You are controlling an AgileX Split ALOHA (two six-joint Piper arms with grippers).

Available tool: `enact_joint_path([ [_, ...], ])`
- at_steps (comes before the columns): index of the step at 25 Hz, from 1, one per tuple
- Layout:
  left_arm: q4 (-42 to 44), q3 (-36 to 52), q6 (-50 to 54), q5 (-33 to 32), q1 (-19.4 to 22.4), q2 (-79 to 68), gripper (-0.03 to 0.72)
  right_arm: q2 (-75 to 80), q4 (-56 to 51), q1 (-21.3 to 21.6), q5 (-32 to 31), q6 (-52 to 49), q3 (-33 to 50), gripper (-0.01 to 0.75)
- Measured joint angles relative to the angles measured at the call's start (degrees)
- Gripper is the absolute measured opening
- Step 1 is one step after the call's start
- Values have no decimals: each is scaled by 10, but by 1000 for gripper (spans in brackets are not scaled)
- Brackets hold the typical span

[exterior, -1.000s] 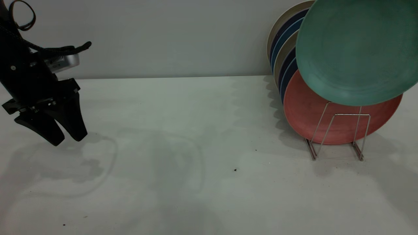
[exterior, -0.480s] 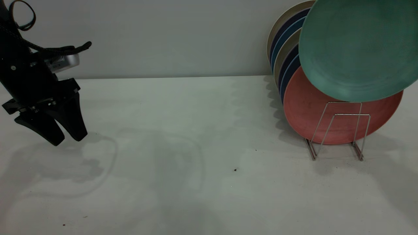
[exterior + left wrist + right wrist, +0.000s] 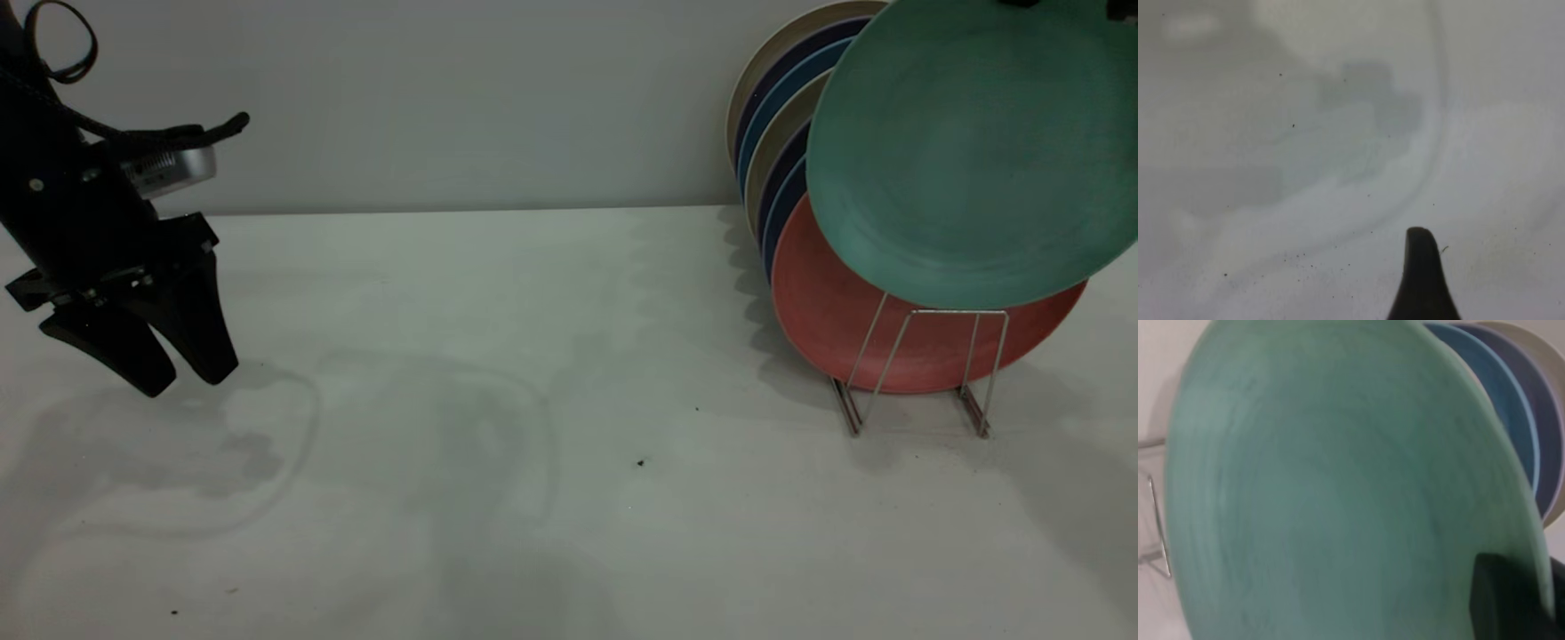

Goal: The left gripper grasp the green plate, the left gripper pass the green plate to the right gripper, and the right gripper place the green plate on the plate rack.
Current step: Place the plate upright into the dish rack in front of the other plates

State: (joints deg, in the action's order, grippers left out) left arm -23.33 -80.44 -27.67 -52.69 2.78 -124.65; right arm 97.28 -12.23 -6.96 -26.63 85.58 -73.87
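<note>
The green plate (image 3: pixel 969 151) hangs tilted at the upper right, in front of the plates standing in the plate rack (image 3: pixel 925 356). Its lower rim sits just above the rack's front wire loop. My right gripper (image 3: pixel 1538 583) is shut on the plate's rim, with one dark finger (image 3: pixel 1501 600) on its face and the other behind the edge. In the exterior view only dark bits of it show at the top edge. The left gripper (image 3: pixel 188 382) hangs open and empty above the table at the far left; one fingertip (image 3: pixel 1421 267) shows in the left wrist view.
A salmon-pink plate (image 3: pixel 827 302) stands in the rack right behind the green one. Behind it lean several blue and beige plates (image 3: pixel 782 98) against the wall. The white table (image 3: pixel 533 400) spreads between the two arms.
The green plate first rose slightly, then came down and a little left toward the rack's front loop. The left gripper has not moved.
</note>
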Motion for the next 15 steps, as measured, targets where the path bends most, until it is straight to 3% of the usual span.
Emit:
enact_joint_path([
  [15, -2, 0, 2, 0, 0, 0, 564, 0, -7, 0, -51, -23, 0, 51],
])
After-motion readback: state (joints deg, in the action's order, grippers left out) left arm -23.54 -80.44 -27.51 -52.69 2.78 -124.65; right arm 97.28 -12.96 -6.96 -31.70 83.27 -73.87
